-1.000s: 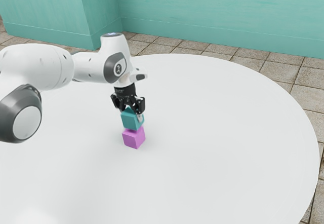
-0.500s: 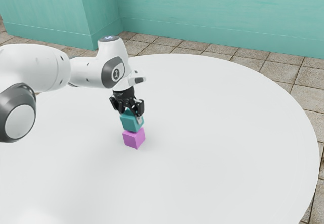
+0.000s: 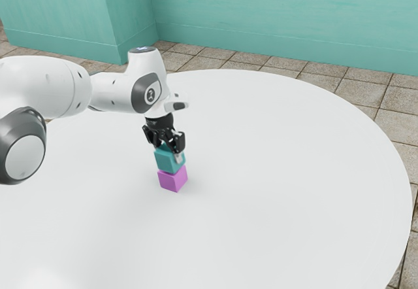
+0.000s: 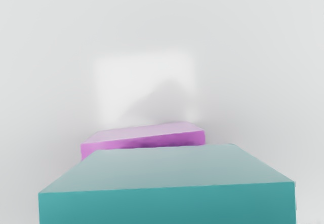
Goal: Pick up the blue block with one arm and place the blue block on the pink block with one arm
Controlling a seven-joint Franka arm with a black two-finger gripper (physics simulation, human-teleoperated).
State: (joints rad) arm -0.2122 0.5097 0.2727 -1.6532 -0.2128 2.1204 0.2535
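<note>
The blue block (image 3: 169, 161), teal in colour, is held just above the pink block (image 3: 172, 180) near the middle of the round white table (image 3: 287, 191). My gripper (image 3: 170, 150) comes straight down from above, and its black fingers clasp the blue block's upper part from two sides, shut on it. In the wrist view the blue block (image 4: 167, 186) lies large just under my hand. The pink block (image 4: 144, 138) peeks out beyond and below it.
The table stands on a tiled floor (image 3: 366, 86), with teal walls (image 3: 274, 8) behind. My white arm (image 3: 59, 99) reaches in from the exterior view's left.
My gripper has come down a little with the blue block, narrowing the small gap between the block's underside and the pink block. The pink block has stayed put.
</note>
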